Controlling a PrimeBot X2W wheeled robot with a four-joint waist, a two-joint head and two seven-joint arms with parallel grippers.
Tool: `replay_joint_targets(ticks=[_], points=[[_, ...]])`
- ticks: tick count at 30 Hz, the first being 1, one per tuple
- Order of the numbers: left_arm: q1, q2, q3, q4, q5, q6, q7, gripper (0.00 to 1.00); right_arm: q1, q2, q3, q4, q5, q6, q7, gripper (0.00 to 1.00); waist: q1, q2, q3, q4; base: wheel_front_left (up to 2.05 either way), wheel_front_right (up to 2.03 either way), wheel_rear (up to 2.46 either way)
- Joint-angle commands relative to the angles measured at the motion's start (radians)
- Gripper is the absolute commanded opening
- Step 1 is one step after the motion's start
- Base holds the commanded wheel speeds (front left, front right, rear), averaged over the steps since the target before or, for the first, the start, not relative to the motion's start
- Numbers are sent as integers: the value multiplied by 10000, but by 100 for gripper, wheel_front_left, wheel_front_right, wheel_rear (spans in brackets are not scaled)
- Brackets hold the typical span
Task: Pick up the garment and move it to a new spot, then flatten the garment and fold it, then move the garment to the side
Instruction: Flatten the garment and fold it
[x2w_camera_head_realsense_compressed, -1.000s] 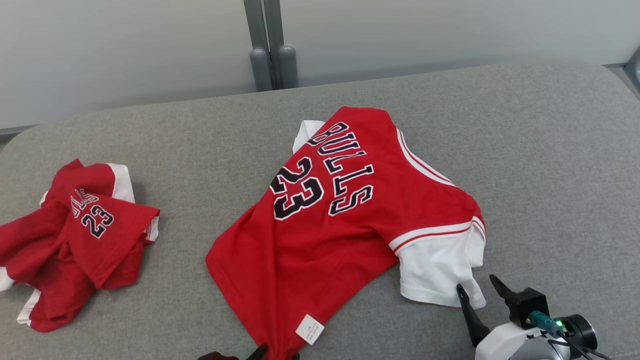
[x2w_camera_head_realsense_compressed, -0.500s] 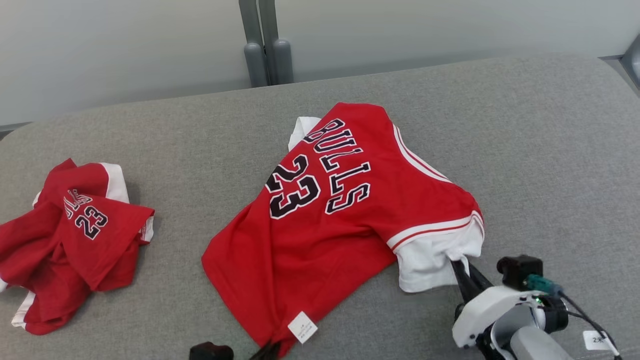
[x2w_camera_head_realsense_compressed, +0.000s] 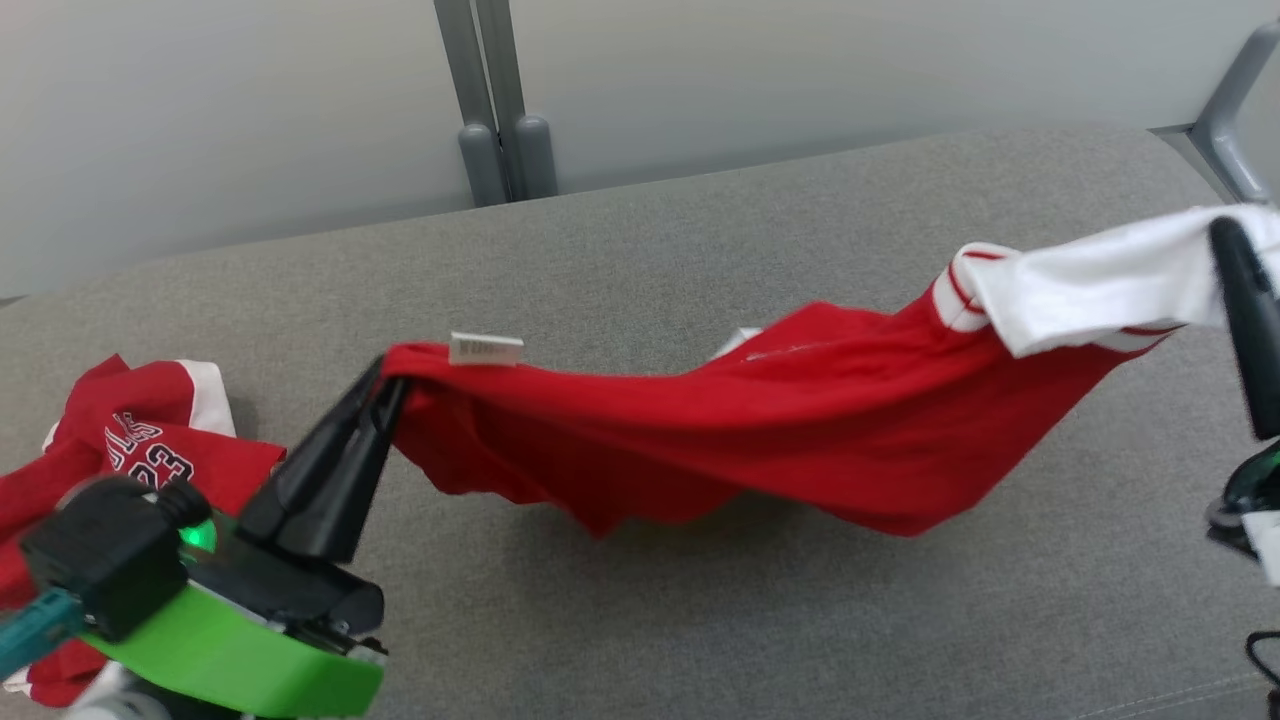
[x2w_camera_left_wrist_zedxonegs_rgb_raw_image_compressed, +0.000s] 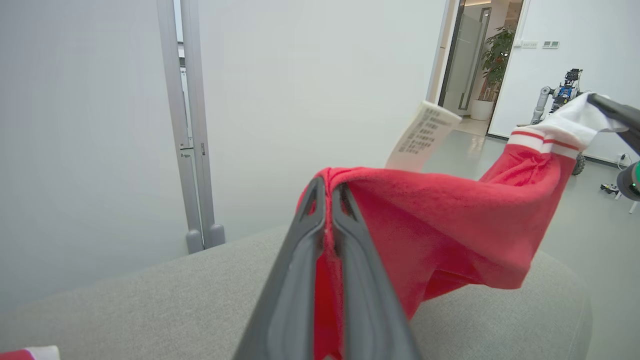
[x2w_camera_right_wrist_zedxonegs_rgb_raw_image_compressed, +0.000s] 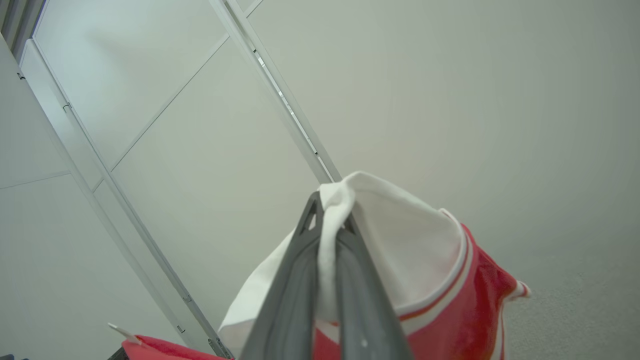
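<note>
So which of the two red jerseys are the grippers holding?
The stretched-out red jersey, pinched by the left gripper at its tagged hem and the right gripper at its white sleeve; the crumpled red jersey lies untouched.

A grey fabric-covered bench (x2w_camera_head_realsense_compressed: 700, 620) stands in front of a grey post (x2w_camera_head_realsense_compressed: 495, 150). A crumpled red shirt (x2w_camera_head_realsense_compressed: 150, 450) lies on it, left of the post.
</note>
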Motion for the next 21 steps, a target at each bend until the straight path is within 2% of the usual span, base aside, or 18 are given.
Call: replay_joint_targets(ticks=[1,4,7,9,13,16,19,21], points=[[-499,239,277,-341,-45,152,336,0,-550,22,-358,-331,104,8,346,0,0,0,337,-152,0,0,0],[-1632,546,640,-916,-457,206,1280,0,-1829,256,-1173,-659,244,8,1238,0,0,0,935,-268,0,0,0],[-3143,685,822,-804,-744,188,2143,0,-3384,471,-1667,-289,11,6,2282,0,0,0,1817,-269,0,0,0],[-4434,542,856,-383,-937,177,2624,0,-4610,607,-1872,152,-425,8,3015,0,0,0,2654,-224,0,0,0],[-7213,152,483,1559,-715,-41,3319,0,-7332,1363,-1955,1662,-1531,8,4028,0,0,0,4288,-136,0,0,0],[-9363,-234,215,3612,-194,-372,3247,0,-9602,1840,-1975,3087,-2703,8,3999,0,0,0,5405,-171,0,0,0],[-11274,-660,247,5510,460,-540,2371,0,-11637,2114,-1938,4566,-3553,8,3316,0,0,0,6149,-251,0,0,0],[-12496,-984,265,6790,921,-664,1405,0,-12882,2199,-1878,5616,-3792,6,2613,0,0,0,6543,-309,0,0,0]])
